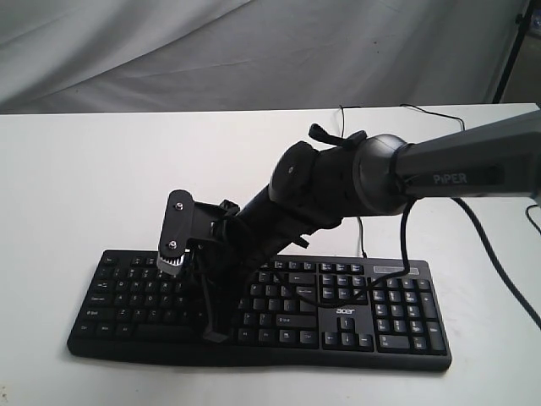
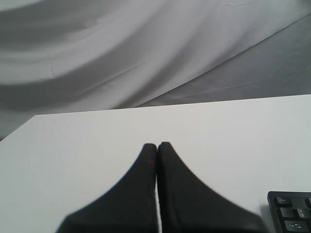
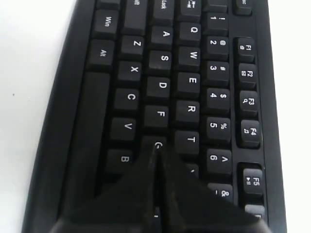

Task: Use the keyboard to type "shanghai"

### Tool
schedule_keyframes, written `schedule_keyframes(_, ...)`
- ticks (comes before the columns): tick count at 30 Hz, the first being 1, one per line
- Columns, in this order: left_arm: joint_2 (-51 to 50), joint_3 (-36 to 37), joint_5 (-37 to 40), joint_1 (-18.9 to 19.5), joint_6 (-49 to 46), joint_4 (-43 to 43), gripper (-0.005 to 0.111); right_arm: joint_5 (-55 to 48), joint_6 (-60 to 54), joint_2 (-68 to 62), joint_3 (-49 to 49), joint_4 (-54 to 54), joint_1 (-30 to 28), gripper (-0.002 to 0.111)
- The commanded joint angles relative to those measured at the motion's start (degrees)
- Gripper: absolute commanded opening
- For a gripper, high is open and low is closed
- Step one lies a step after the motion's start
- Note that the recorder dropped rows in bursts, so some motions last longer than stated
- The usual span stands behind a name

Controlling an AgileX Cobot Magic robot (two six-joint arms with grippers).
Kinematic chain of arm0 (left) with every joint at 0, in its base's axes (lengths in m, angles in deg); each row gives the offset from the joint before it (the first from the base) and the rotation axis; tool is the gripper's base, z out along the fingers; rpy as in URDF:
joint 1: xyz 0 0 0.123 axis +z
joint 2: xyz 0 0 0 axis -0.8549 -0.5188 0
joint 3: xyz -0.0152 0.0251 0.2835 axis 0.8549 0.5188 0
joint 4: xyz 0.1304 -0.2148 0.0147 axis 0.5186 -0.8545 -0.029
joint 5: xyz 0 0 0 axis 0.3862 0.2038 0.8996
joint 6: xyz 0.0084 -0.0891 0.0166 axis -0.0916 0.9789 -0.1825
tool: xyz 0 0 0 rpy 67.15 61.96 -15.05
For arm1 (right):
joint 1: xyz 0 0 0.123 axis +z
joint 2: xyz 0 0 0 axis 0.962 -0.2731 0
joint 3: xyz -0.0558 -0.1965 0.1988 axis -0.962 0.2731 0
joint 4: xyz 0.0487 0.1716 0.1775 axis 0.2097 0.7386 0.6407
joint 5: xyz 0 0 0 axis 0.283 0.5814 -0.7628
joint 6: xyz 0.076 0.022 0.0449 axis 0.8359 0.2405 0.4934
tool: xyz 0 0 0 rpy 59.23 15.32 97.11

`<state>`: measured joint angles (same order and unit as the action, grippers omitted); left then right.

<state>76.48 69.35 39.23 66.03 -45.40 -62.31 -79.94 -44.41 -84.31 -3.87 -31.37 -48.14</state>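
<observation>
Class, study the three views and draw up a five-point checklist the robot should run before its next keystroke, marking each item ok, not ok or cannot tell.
1. Right gripper shut to a single point: ok.
2. Its tip over the G key: ok.
3. Tip actually pressing G: cannot tell.
4. Left gripper shut and off the keyboard: ok.
5. Keyboard lying flat on the table: ok.

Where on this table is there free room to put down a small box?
Bare table lies behind the keyboard on the left, up to the grey cloth, and beside its left end. Crowded: the right arm hangs over its middle; cables cross the right rear.
</observation>
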Motion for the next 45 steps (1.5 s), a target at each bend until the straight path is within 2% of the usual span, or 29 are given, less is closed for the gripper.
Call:
schedule_keyframes(1, -0.2, 0.3, -0.2, -0.2, 0.2, 0.0, 0.001, -0.5, -0.1, 0.4, -0.3, -0.4, -0.4, 0.000)
schedule_keyframes(45, -0.2, 0.3, -0.2, -0.2, 0.2, 0.0, 0.001, -1.9, 0.1, 1.4, -0.3, -0.2, -0.5, 0.000)
